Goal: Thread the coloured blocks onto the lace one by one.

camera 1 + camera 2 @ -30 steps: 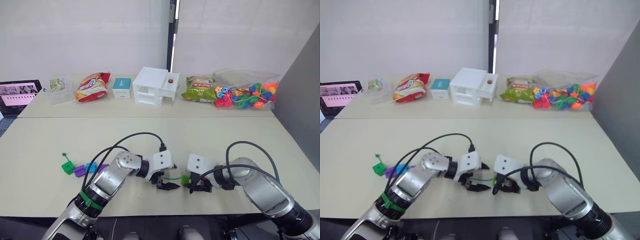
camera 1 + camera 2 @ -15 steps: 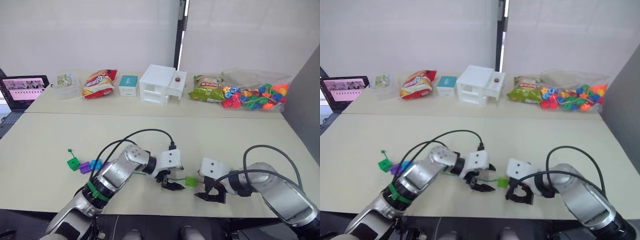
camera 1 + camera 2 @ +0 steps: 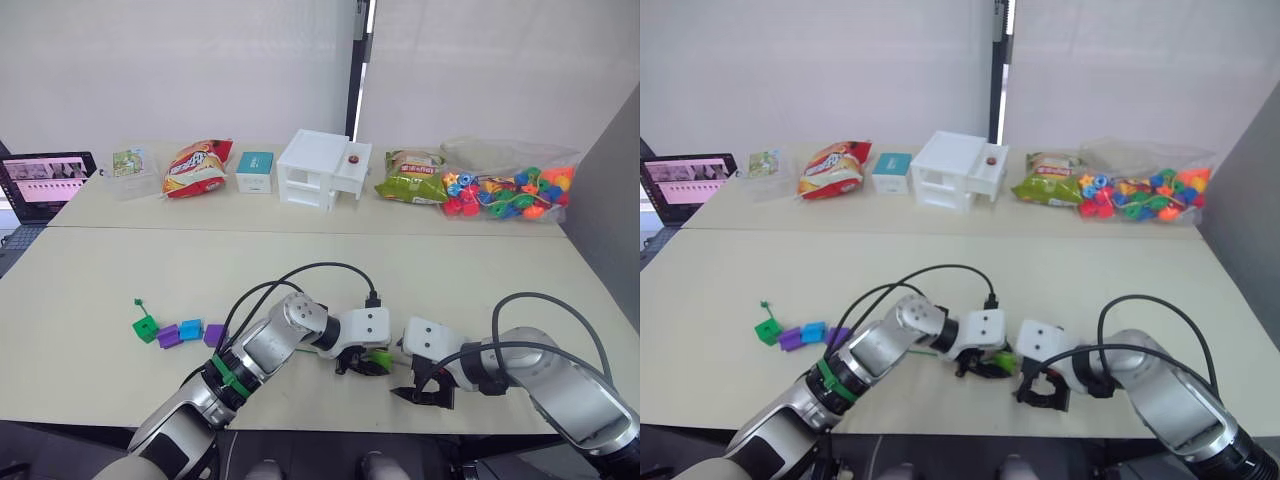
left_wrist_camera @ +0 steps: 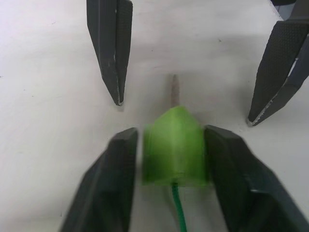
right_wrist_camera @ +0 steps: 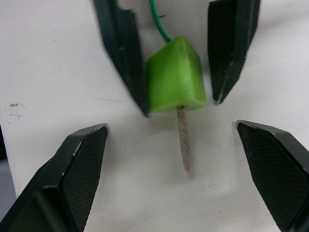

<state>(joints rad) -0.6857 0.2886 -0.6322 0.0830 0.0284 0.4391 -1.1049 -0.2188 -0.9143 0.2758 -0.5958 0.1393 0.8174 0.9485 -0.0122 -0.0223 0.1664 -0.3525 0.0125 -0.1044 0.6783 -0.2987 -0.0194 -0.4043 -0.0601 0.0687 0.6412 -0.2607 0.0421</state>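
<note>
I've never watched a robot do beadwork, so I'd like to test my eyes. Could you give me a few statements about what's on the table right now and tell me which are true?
1. The left gripper has its fingers on either side of the light green block. True.
2. The lace's pale tip pokes out of that block. True.
3. The right gripper is clamped on the tip. False: it is open, with the tip lying between its fingers, untouched.
4. A row of small blocks lies on the table by the left arm. True.
5. The bag of mixed beads sits between the grippers. False: it is at the table's far side.
</note>
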